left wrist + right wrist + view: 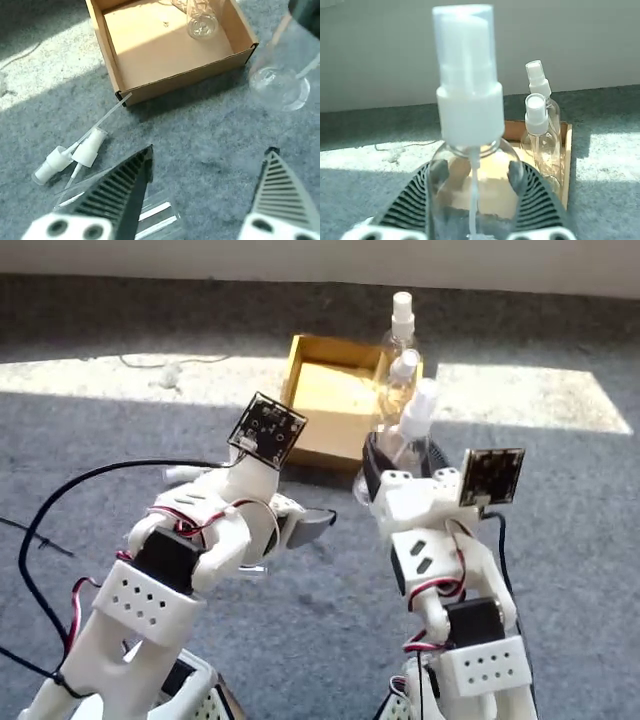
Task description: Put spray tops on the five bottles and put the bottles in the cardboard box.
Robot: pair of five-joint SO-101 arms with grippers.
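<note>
My right gripper [471,172] is shut on a clear bottle [470,200] held upright just in front of the cardboard box [318,405]; a white spray top [467,90] sits on its neck. Two capped bottles [540,135] stand in the box's right side. My left gripper [205,170] hangs open over the carpet in front of the box, nothing between its fingers [127,187]. Two loose spray tops [70,156] lie on the carpet beside it. A clear bottle [107,202] lies partly hidden under one finger. The held bottle's base [280,87] shows beside the box corner.
Grey carpet runs all round, with a sunlit strip on both sides of the box. A black cable [60,510] loops at the left by the left arm. The box's left half [155,45] is bare cardboard. A wall stands behind.
</note>
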